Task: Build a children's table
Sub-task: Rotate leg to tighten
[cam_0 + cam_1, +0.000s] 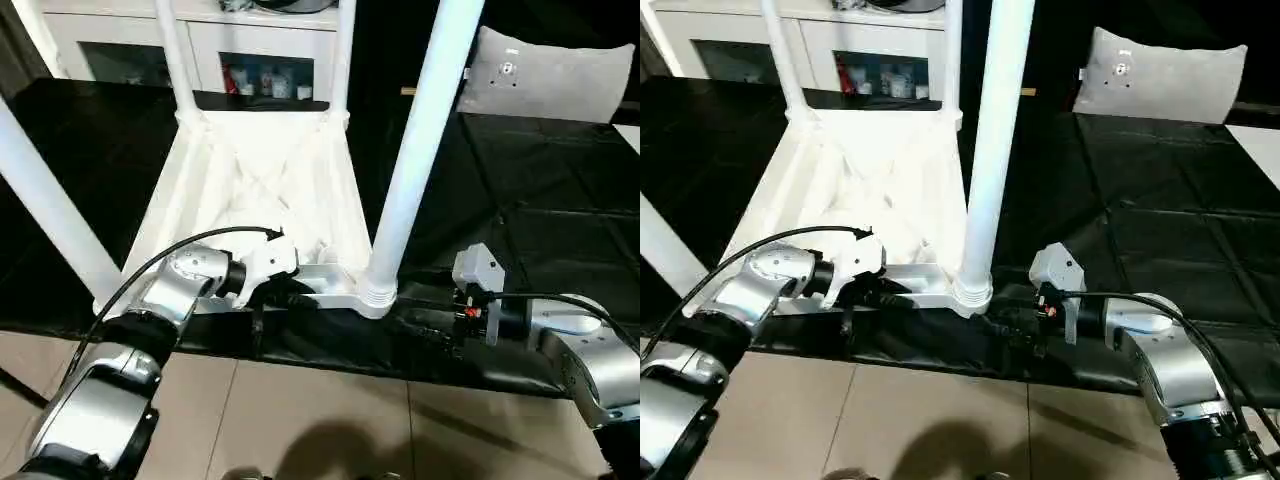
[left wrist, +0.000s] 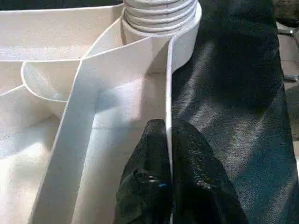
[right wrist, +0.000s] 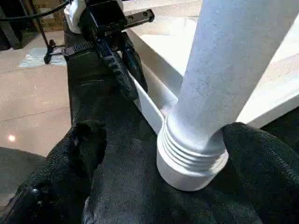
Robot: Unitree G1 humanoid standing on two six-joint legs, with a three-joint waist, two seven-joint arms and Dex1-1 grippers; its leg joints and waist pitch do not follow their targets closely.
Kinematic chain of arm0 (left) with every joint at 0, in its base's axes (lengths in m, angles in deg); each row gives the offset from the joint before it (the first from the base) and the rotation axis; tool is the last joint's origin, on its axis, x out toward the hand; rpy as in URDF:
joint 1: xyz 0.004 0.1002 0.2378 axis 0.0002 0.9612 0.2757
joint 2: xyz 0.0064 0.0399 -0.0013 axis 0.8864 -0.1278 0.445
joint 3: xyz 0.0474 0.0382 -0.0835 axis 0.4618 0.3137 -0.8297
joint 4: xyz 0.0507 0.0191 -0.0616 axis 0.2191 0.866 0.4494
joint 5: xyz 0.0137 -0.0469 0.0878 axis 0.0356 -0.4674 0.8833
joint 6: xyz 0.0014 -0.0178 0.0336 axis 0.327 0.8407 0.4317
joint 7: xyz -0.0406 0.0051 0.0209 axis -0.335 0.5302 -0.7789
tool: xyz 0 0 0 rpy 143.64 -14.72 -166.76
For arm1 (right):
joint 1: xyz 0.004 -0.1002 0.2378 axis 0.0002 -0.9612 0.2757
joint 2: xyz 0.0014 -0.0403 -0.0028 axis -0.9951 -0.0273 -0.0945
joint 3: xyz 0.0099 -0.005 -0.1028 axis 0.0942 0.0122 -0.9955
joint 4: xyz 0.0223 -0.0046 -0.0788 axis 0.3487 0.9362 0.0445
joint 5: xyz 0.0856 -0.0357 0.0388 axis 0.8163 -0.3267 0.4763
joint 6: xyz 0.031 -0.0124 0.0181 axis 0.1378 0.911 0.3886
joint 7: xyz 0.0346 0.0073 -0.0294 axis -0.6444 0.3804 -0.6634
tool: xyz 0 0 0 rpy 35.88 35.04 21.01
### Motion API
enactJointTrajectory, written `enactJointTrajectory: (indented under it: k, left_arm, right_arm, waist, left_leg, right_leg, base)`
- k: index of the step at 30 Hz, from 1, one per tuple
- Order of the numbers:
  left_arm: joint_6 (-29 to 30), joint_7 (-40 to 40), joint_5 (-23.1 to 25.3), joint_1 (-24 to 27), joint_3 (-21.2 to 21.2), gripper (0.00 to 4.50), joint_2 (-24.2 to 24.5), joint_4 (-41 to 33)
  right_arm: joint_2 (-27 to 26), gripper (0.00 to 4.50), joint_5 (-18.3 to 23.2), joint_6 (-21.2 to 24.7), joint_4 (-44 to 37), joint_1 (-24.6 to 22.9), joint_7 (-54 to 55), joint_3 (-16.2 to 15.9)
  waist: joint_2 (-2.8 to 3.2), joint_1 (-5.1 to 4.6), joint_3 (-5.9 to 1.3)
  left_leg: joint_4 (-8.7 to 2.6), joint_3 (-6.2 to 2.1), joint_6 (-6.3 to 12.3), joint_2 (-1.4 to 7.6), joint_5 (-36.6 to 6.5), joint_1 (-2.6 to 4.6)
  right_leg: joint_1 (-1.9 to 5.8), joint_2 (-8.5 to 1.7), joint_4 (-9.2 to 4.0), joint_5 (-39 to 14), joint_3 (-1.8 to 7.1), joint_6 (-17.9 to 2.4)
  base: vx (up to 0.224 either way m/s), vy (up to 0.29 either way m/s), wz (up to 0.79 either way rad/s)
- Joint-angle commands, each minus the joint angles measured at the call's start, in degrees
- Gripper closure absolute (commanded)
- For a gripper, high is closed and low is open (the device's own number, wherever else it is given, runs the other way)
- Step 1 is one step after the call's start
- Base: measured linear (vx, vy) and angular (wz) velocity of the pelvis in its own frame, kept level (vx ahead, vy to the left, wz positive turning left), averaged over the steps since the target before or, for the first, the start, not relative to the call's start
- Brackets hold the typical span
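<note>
The upturned table (image 1: 270, 190) lies on the black bench (image 1: 540, 230), left jaws (image 2: 169, 154) clamped on its near rim, right jaws (image 3: 159, 154) apart around the near-right leg (image 1: 425, 130), which may tilt if the rim slips.

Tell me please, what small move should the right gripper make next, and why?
Probably close the right gripper on the near leg just above its threaded base. Its open fingers already stand on either side of that leg, which sits upright in the corner socket, while the left gripper pinches the tabletop's rim, steadying it.
</note>
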Motion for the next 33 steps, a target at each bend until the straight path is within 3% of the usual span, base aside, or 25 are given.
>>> enactJointTrajectory:
  k: [1,8,9,14,17,18,21,23,25,29,33]
  left_arm:
    - [-0.07,-0.76,0.52,-0.66,0.44,4.41,-0.60,2.59]
    - [-2.09,-1.53,2.58,-2.15,1.88,4.46,-0.32,5.49]
    - [-2.63,-1.66,3.09,-2.33,2.27,4.46,-0.08,5.83]
    - [-3.33,-5.48,2.54,-2.59,2.48,4.46,0.62,5.45]
    - [-4.14,-8.99,1.46,-1.80,2.54,4.49,1.21,3.08]
    - [-4.29,-9.41,1.26,-1.44,2.59,4.50,1.29,2.26]
    - [-4.89,-9.35,1.00,-0.33,2.76,4.50,1.30,0.39]
    - [-4.54,-9.48,-0.06,0.99,2.27,4.50,0.92,-1.52]
    - [-3.87,-9.90,-0.85,1.57,1.79,4.50,0.64,-2.44]
    - [-2.46,-10.56,-1.75,3.22,1.54,4.50,0.74,-5.35]
    - [-2.07,-10.47,-1.62,3.65,1.76,4.50,1.23,-6.27]
  right_arm:
    - [0.47,0.00,0.01,0.08,-1.64,-0.12,0.18,0.03]
    - [0.95,0.00,0.07,-0.02,-2.17,-0.48,0.38,0.36]
    - [1.06,0.00,-0.15,-0.33,-1.77,-0.20,0.40,0.40]
    - [1.55,0.00,-1.70,-2.71,1.83,2.08,-0.30,0.00]
    - [1.60,0.19,-1.03,-3.34,5.25,4.33,-3.04,-0.32]
    - [1.51,0.37,-0.77,-3.39,6.30,4.97,-4.03,-0.57]
    - [1.17,0.43,-0.09,-3.39,9.12,6.64,-6.78,-1.34]
    - [0.77,0.81,0.16,-3.52,11.69,8.00,-9.08,-2.17]
    - [0.41,0.88,0.37,-3.53,13.03,8.70,-10.32,-2.37]
    - [-1.08,1.22,2.67,-1.67,15.94,10.48,-13.85,-1.91]
    - [-2.13,1.56,2.97,-2.06,18.59,11.89,-15.27,-2.38]
  waist:
    - [-0.27,0.31,-3.64]
    - [-0.19,0.33,-3.77]
    - [0.20,0.32,-3.79]
    - [-0.01,0.22,-3.90]
    - [0.08,0.28,-4.14]
    - [-0.33,0.34,-4.28]
    - [0.00,0.59,-4.42]
    - [-0.08,0.90,-4.58]
    - [-0.04,1.36,-4.68]
    - [-0.34,1.71,-4.61]
    - [-0.27,1.74,-4.44]
  left_leg:
    - [-4.69,-1.73,4.34,3.94,-5.85,-0.47]
    - [-4.73,-1.83,4.52,4.21,-5.38,-0.53]
    - [-4.71,-1.80,4.27,4.22,-5.83,-0.46]
    - [-4.70,-1.80,4.10,4.17,-4.99,-0.60]
    - [-4.57,-1.74,4.72,4.30,-3.56,-0.69]
    - [-4.46,-1.58,5.12,4.51,-2.74,-0.68]
    - [-4.31,-1.59,5.73,4.67,-1.71,-0.77]
    - [-4.08,-1.43,6.55,4.78,-0.26,-0.86]
    - [-3.91,-1.46,7.20,4.94,1.41,-0.90]
    - [-3.89,-1.40,7.84,4.86,1.25,-1.10]
    - [-4.08,-1.35,6.68,4.77,-0.24,-0.88]
  right_leg:
    - [3.32,-6.55,-5.97,-24.11,3.80,-5.23]
    - [3.36,-6.69,-5.54,-21.49,3.85,-5.95]
    - [3.32,-6.67,-5.70,-21.79,3.83,-6.12]
    - [3.49,-6.69,-5.47,-20.97,3.82,-6.44]
    - [3.65,-6.69,-4.98,-17.06,3.83,-8.04]
    - [3.63,-6.72,-4.47,-13.73,3.86,-9.61]
    - [3.68,-6.85,-3.90,-11.09,3.80,-10.97]
    - [3.62,-6.84,-3.57,-8.39,3.81,-11.91]
    - [3.48,-6.81,-3.08,-5.46,3.81,-12.49]
    - [3.56,-7.00,-3.14,-6.79,3.70,-12.48]
    - [3.36,-6.84,-3.65,-11.53,3.70,-11.01]
  base:
    - [0.000,0.000,0.00]
    - [0.000,0.000,0.00]
    - [0.000,0.000,0.00]
    - [0.000,0.000,0.00]
    - [0.000,0.000,0.00]
    - [0.000,0.000,0.00]
    - [0.000,0.000,0.00]
    - [0.000,0.000,0.00]
    - [0.000,0.000,0.00]
    - [0.000,0.000,0.00]
    - [0.000,0.000,0.00]
